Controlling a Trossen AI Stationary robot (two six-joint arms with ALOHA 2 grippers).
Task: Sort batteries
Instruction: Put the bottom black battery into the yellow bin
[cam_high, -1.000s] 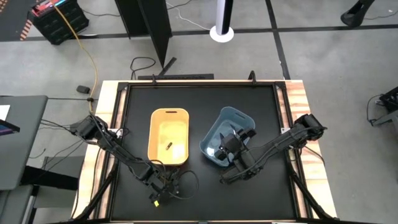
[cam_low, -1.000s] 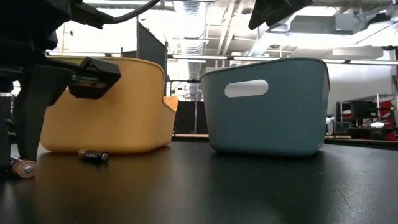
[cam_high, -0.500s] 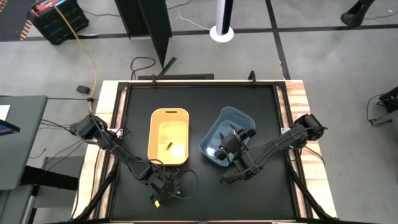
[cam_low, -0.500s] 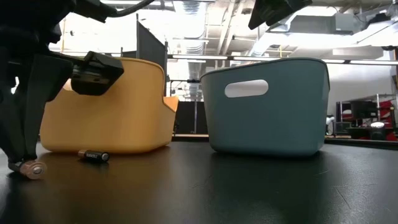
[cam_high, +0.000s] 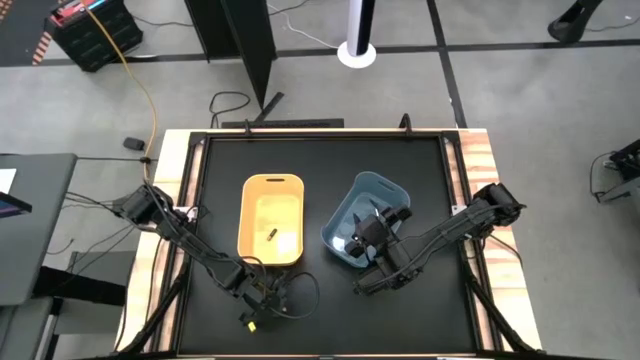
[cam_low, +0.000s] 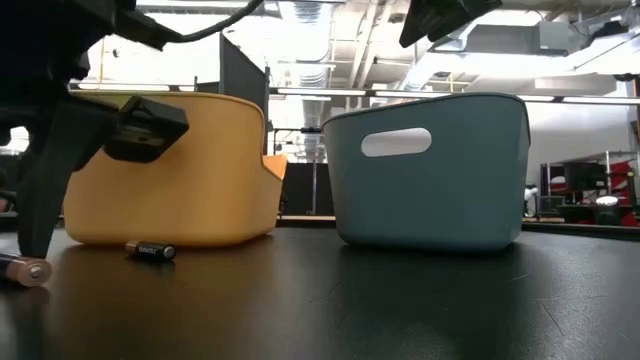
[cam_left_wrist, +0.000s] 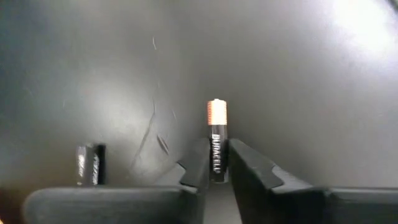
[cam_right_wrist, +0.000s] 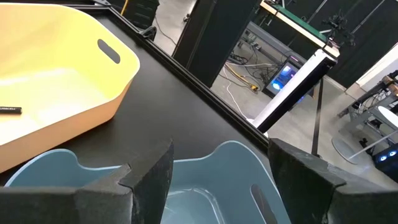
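Note:
My left gripper (cam_high: 253, 303) is low over the table near its near edge, with its fingers on either side of a black battery with a copper end (cam_left_wrist: 217, 134). This battery lies on the table and also shows in the low view (cam_low: 25, 269). A second dark battery (cam_left_wrist: 91, 165) (cam_low: 150, 250) lies loose on its side beside it, in front of the yellow bin (cam_low: 180, 200). One dark battery (cam_high: 271, 234) lies in the yellow bin (cam_high: 272, 183). My right gripper (cam_right_wrist: 221, 165) (cam_high: 372, 232) hangs open above the blue bin (cam_high: 385, 190). My left gripper pinches the copper-ended battery by its black end (cam_left_wrist: 217, 160) between the two fingers (cam_left_wrist: 194, 167). The fingers come from above and slant down, lying along the battery. The battery lies flat on the table with its copper end pointing away from the gripper.
The yellow and blue bins stand side by side mid-table, with the blue bin (cam_low: 430, 190) to the right. Something pale lies in the blue bin (cam_high: 345, 243). Black cables trail by the left arm (cam_high: 300, 295). There is open black tabletop to the right and near side (cam_low: 420, 300).
My left gripper has shifted a little toward the table's right and then back left, staying low. The copper-ended battery has slid along the table with it. The loose dark battery, both bins and my right gripper have kept still.

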